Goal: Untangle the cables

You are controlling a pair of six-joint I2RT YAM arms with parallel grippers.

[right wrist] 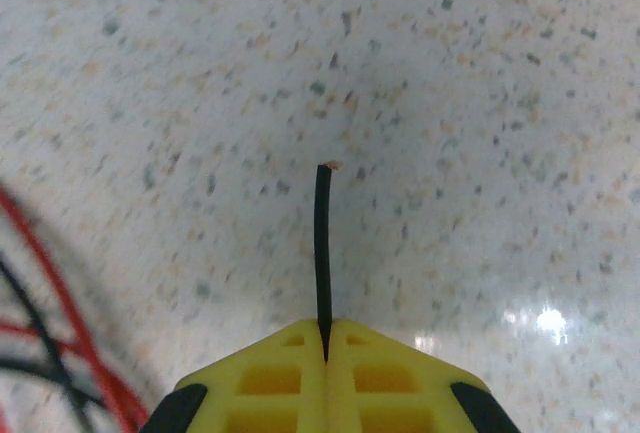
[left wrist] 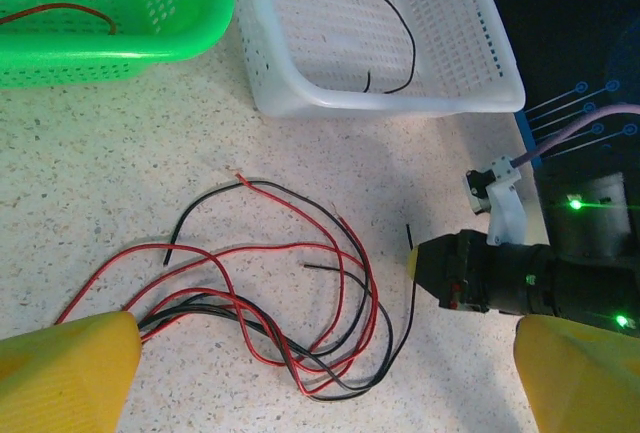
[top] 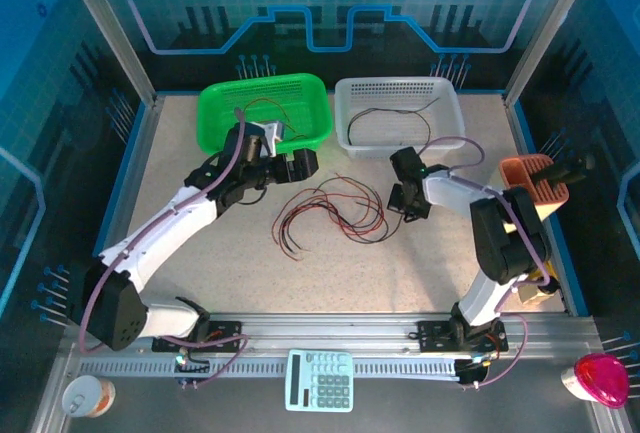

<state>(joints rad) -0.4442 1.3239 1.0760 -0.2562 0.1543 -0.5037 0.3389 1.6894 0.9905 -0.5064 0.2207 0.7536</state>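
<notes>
A loose tangle of thin red and black cables (top: pixel 330 211) lies on the speckled table between the two arms, with its loops crossing in the left wrist view (left wrist: pixel 290 303). My right gripper (right wrist: pixel 326 328) is shut on the end of one black cable (right wrist: pixel 322 243), low over the table at the tangle's right edge (top: pixel 408 200). Its short free tip pokes out past the yellow fingers. My left gripper (left wrist: pixel 320 383) is open and holds nothing. It hangs above the tangle's upper left side (top: pixel 300 165).
A green basket (top: pixel 265 81) holding a red wire stands at the back left. Beside it a white basket (top: pixel 400 83) holds a black wire. An orange holder (top: pixel 535 178) is at the right edge. A calculator (top: pixel 320 380) lies on the front rail.
</notes>
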